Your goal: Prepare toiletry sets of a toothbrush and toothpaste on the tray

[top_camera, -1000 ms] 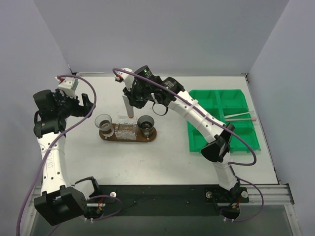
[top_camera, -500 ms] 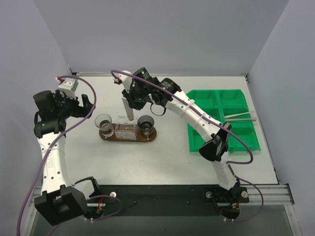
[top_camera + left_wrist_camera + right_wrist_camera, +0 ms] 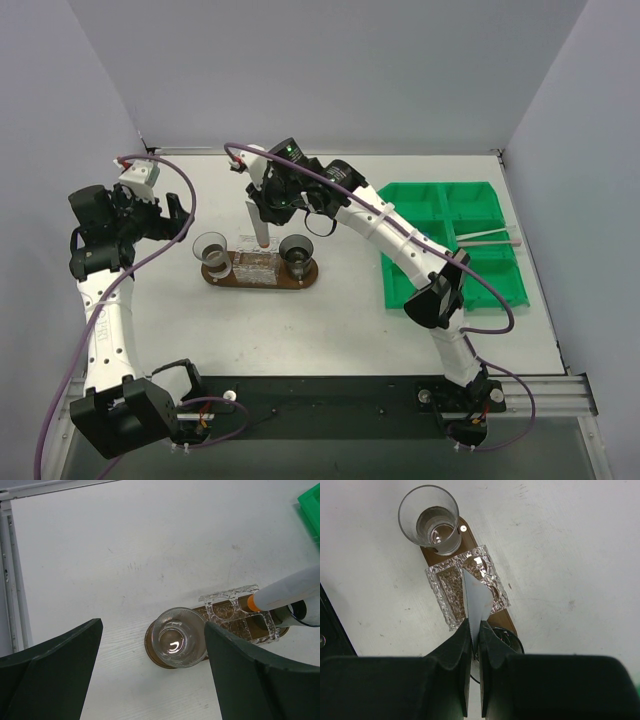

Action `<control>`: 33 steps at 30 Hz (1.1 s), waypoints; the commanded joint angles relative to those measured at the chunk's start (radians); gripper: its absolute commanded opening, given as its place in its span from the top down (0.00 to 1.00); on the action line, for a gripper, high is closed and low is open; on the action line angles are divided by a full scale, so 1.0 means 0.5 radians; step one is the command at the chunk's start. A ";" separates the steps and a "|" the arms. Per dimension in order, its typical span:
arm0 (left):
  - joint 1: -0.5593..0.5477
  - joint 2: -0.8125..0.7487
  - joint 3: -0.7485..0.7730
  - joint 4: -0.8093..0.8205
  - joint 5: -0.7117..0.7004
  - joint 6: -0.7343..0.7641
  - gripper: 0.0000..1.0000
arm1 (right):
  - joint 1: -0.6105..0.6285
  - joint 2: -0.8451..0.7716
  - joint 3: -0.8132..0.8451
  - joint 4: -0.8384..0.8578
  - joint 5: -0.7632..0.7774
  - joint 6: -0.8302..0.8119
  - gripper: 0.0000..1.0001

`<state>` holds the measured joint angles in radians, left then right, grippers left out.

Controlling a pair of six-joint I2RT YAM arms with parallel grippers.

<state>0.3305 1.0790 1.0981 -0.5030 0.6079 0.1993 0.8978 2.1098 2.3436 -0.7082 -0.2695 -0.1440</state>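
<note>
My right gripper [image 3: 265, 200] is shut on the toothpaste [image 3: 257, 228], a white tube hanging cap-down over the clear holder [image 3: 255, 266] on the tray [image 3: 310, 279]. In the right wrist view the gripper [image 3: 475, 630] pinches the flat end of the tube [image 3: 477, 597] above the holder [image 3: 445, 592] and the tray [image 3: 504, 619]. In the left wrist view the tube [image 3: 290, 591] has its orange cap [image 3: 252, 602] at the holder [image 3: 235, 611]. My left gripper [image 3: 183, 220] is open and empty, left of the tray [image 3: 149, 647]. The toothbrush [image 3: 488, 237] lies across the green bin.
Two clear cups [image 3: 210, 250] [image 3: 295, 250] stand on the tray's two ends. The left cup shows in both wrist views [image 3: 179, 637] [image 3: 430, 520]. The green sectioned bin [image 3: 450, 245] is at the right. Walls close in at the left, back and right.
My right gripper has shifted slightly left and down with the tube, bringing its cap closer to the holder. The left arm has barely moved.
</note>
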 commanded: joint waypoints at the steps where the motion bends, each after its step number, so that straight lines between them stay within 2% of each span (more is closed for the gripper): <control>1: 0.023 -0.023 0.001 0.079 0.057 0.037 0.06 | 0.018 -0.004 0.028 0.048 -0.004 0.043 1.00; 33: 0.051 -0.026 -0.021 0.073 0.097 0.052 0.06 | 0.030 0.030 -0.033 0.048 0.048 0.052 1.00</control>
<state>0.3435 1.0790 1.0882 -0.5034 0.6239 0.2150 0.9051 2.1189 2.3322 -0.7074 -0.2432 -0.1307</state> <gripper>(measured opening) 0.938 0.032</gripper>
